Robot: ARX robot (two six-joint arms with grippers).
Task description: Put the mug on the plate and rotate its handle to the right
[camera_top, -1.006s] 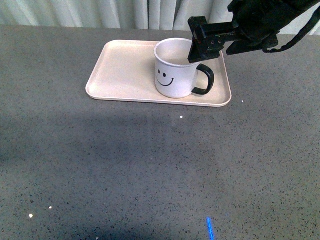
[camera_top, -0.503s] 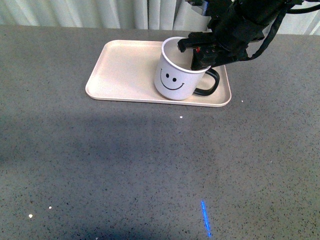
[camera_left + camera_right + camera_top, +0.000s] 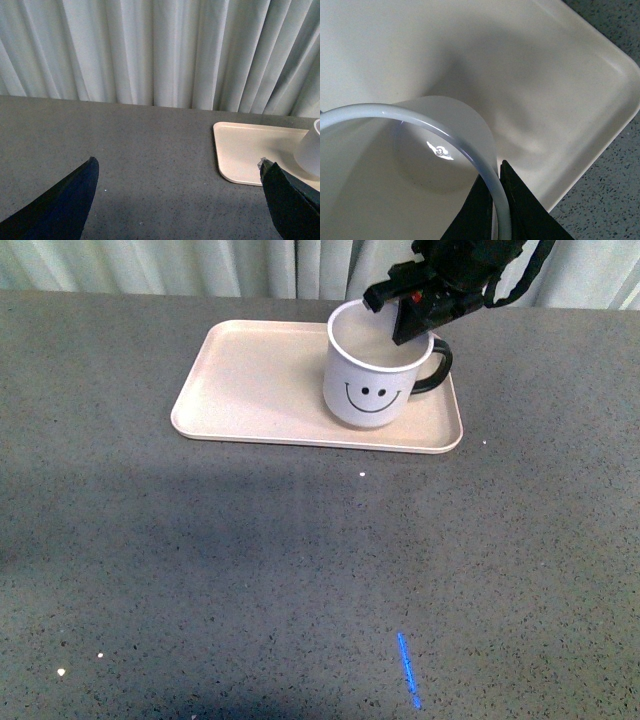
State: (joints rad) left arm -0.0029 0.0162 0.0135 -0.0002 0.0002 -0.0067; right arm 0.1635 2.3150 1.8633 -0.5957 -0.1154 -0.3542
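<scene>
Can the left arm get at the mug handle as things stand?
Probably not: the handle points right, away from that arm, with the mug body between, and the right gripper is clamped on the rim right beside it.

Indoor test-bench setting, consistent with a laboratory or studio. A plain grey speckled tabletop (image 3: pixel 250 570) fills the front view, and a pale pleated curtain (image 3: pixel 150 50) hangs along its far edge as a backdrop.
</scene>
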